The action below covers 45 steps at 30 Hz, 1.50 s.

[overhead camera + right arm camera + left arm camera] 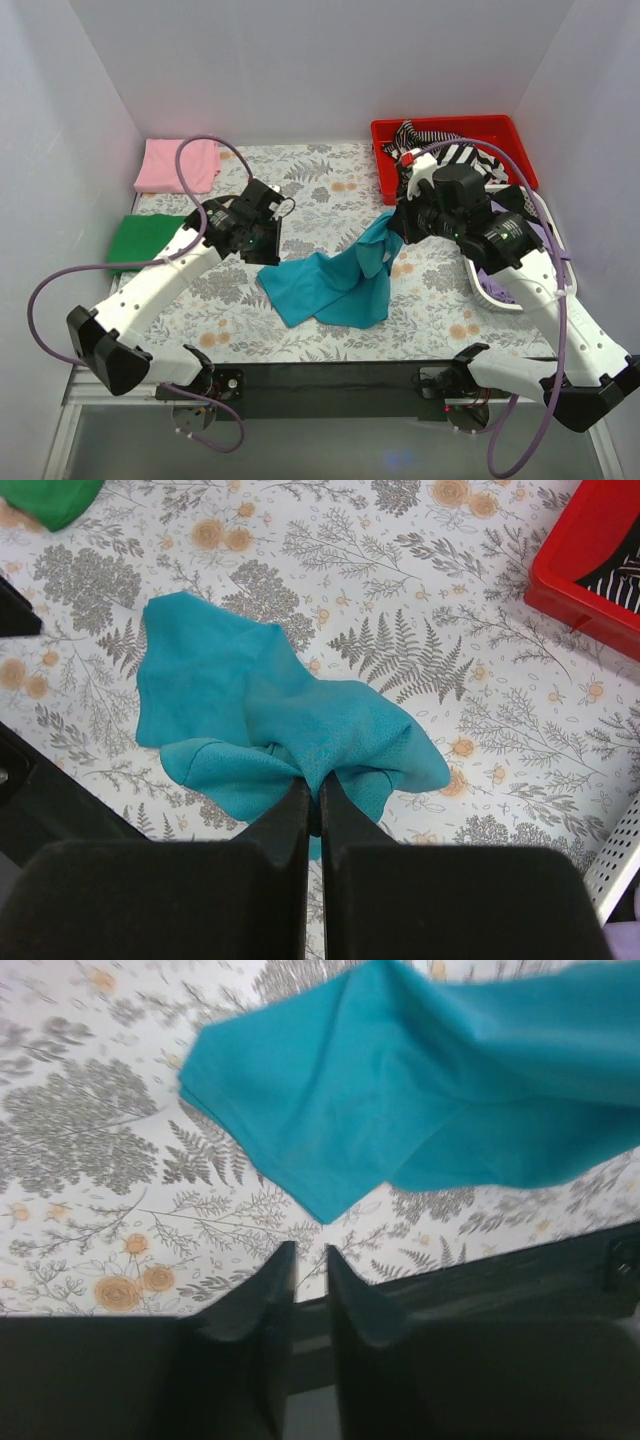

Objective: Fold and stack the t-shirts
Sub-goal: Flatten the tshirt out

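Top view: crumpled teal cloth t-shirt [330, 285] on floral-printed desk [330, 185], slanting from right end effector [395, 228] down toward the nearer left end effector [270, 238]; left wrist: free corner just ahead of slightly parted, empty fingers [270, 1300]; right wrist: fingers [290, 820] clamped on bunched cloth.

table [330, 180] under a white covering printed with grey ferns and orange flowers [400, 650], with a black strip [330, 375] along its near edge. lying directly on it were: a folded light pink cloth t-shirt [170, 163] in the far left corner; a folded green cloth t-shirt [140, 240] at the left edge, nearer than the pink one; a crumpled teal cloth t-shirt [325, 285] near the middle, its left part flat, its right end raised off the surface; a red rectangular plastic bin [450, 125] in the far right corner; a white perforated basket [500, 300] at the right edge.
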Each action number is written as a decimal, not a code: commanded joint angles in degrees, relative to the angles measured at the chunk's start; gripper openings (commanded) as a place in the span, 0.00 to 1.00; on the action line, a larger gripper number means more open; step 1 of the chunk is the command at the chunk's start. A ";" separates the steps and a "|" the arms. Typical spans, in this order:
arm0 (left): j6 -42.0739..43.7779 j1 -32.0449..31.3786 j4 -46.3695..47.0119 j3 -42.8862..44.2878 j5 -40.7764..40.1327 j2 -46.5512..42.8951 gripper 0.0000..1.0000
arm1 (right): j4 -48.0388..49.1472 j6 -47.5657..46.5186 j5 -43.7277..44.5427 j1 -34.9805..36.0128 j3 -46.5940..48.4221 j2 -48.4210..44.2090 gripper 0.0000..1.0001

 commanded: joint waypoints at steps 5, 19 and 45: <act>-0.63 -0.24 15.77 -16.07 11.70 3.09 0.72 | 3.55 -0.97 0.54 0.20 -3.94 1.68 0.01; -0.10 -13.24 29.51 -29.02 7.50 7.30 0.92 | 8.48 -1.06 1.25 0.20 -9.40 3.53 0.01; 1.92 -18.79 12.85 -15.51 -17.65 9.52 0.00 | 8.22 -0.35 5.03 0.20 -9.50 1.95 0.01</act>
